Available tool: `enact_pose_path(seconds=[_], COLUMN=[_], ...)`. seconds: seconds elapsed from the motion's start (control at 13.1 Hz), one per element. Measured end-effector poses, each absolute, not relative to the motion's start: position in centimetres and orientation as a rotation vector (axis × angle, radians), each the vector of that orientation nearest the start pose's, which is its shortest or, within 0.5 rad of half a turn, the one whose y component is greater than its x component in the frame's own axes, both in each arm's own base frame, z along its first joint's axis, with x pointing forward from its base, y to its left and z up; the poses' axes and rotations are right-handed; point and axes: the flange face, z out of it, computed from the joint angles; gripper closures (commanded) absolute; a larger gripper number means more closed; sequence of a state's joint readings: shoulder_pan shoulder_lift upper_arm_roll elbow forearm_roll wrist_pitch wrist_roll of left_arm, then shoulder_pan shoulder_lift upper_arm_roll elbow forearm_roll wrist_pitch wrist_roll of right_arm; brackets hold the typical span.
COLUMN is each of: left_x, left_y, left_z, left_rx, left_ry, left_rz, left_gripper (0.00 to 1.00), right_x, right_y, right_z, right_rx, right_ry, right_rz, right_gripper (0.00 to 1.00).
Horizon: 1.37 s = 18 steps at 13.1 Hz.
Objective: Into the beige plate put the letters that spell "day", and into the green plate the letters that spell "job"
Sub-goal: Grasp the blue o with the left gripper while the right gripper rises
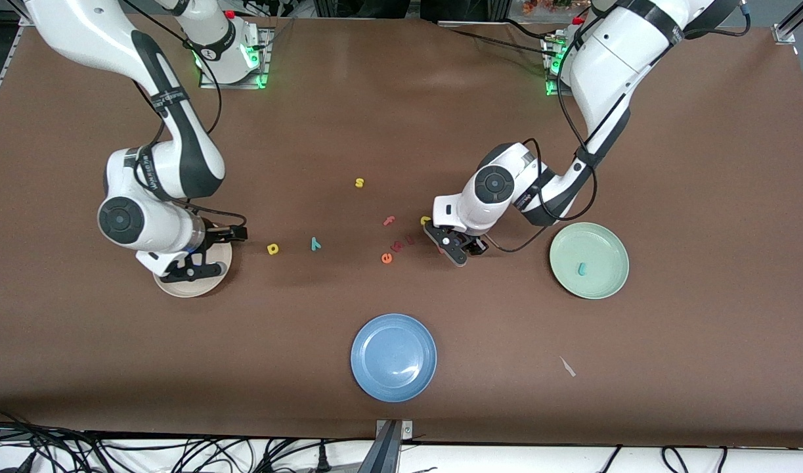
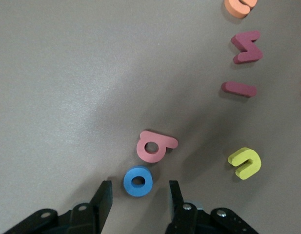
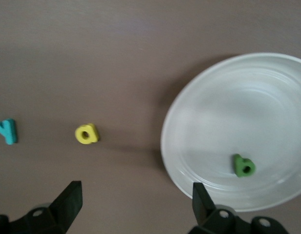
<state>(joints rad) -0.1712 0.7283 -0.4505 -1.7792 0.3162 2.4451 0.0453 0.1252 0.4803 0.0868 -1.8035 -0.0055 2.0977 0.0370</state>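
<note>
Finds the left end effector [image 1: 455, 253] low over the bench [image 1: 401, 118] at the cluster of loose letters. Shows it released, its fingers [image 2: 104, 200] straddling the dark blue o [image 2: 138, 181] with a gap on each side. Puts the pink b [image 2: 155, 145] just beside that o. Shows the light blue j [image 1: 580, 268] lying in the green plate [image 1: 591, 236], toward the left arm's end. Finds the right end effector [image 1: 197, 268] over the rim of the beige plate [image 1: 184, 287], released and empty, fingers wide. Shows the green d [image 3: 243, 165] inside the beige plate. Puts the yellow a [image 1: 273, 249] and the teal y [image 1: 315, 244] on the bench, the a near that plate and the y between the a and the cluster.
</note>
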Motion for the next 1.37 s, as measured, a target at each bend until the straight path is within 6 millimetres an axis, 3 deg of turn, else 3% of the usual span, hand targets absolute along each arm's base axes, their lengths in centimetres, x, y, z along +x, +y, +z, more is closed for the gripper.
enact_pose_path(seconds=[0.3, 0.46, 0.53, 1.07, 1.37], left_x=[54.7, 54.7, 54.8, 55.0, 55.2], left_y=[-36.5, -36.5, -36.5, -36.6, -36.1], left_z=[17.6, 17.2, 17.2, 17.5, 18.8], left_rx=[-2.985, -2.989, -2.989, -2.99, -2.95], left_ry=[1.27, 1.272, 1.272, 1.27, 1.273], left_rz=[-0.011, -0.02, -0.021, -0.03, 0.031], left_gripper=[0.5, 0.86, 1.0, 1.0, 1.0], right_x=[61.6, 61.1, 60.9, 59.3, 57.9], right_y=[15.6, 16.1, 16.2, 16.5, 18.4], right_z=[23.8, 22.3, 21.9, 19.7, 18.9], right_rx=[-3.094, -3.09, -3.088, -3.073, -3.063], right_ry=[-0.327, -0.338, -0.341, -0.336, -0.386], right_rz=[0.16, 0.117, 0.085, -0.068, -0.082], right_gripper=[0.0, 0.0, 0.0, 0.0, 0.01])
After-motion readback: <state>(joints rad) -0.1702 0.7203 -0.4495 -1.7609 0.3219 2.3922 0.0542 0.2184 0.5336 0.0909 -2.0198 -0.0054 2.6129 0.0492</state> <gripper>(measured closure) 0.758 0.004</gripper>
